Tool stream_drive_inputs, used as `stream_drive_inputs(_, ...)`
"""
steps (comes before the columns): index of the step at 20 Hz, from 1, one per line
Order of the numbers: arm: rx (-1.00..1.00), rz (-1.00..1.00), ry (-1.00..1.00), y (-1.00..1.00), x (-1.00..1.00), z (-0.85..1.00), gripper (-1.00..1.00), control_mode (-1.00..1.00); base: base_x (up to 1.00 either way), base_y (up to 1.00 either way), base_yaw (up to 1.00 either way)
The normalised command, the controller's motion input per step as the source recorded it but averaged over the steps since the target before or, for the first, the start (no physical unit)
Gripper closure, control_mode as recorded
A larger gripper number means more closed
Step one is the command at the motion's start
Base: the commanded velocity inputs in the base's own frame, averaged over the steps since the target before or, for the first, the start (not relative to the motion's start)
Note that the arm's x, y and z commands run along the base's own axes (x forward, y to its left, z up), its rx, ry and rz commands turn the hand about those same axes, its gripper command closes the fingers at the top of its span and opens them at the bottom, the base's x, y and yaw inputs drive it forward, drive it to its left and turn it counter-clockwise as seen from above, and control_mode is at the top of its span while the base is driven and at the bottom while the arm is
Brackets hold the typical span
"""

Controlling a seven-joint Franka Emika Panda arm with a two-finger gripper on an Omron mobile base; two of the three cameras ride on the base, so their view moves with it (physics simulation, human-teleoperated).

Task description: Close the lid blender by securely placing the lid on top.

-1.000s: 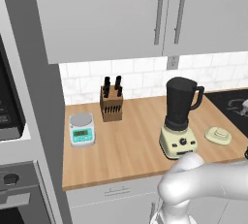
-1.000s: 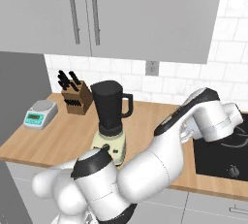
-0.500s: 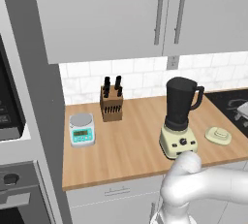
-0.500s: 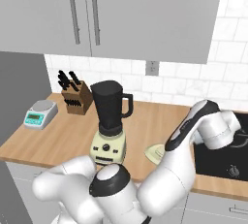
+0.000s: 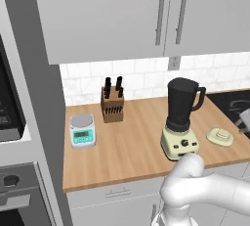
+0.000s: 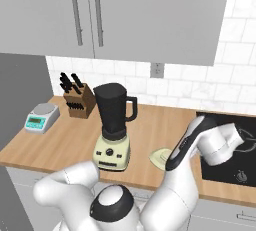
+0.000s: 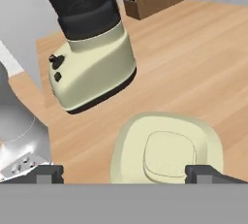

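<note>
Since a second ago my arm has swung down and to the right: in the right base view my forearm, which then stood high over the desk's right end, now reaches low beside the stove, and the lid [image 6: 161, 157] has come into sight beside it. The things on the desk have not moved.

My fingers [image 7: 124, 174] are spread wide and hold nothing; in the hand view the left dark tip [image 7: 48, 173] stands clear to the left of the lid and the right one shows over the lid's right part, and I cannot tell whether that one touches it.

The lid [image 7: 167, 154] lies flat on the wooden desk [image 7: 193, 63] just below my hand, its raised centre knob pointing straight up. It is a rounded disc, so it has no clear long axis.

Farther on stands the blender [image 7: 87, 48], upright, its long axis vertical, the dark jar on the cream base with the knob and buttons on the front. In the left base view the lid [image 5: 220, 136] sits just right of the blender [image 5: 181, 119], apart from it, and the jar's handle points toward that side.

Beyond, near the wall, stands the knife block [image 5: 112, 101], with the kitchen scale [image 5: 82, 129] to its left.
</note>
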Motion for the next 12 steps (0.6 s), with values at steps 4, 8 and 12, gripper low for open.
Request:
stream_drive_inputs(4, -0.01, 0.00, 0.00, 0.00, 0.24, -0.27, -1.00, -1.00, 0.00, 0.00, 0.00)
stream_drive_inputs(8, 0.00, 0.00, 0.00, 0.00, 0.32, -0.26, -1.00, -1.00, 0.00, 0.00, 0.00)
stream_drive_inputs(12, 0.00, 0.00, 0.00, -0.05, 0.36, -0.24, -1.00, -1.00, 0.00, 0.00, 0.00)
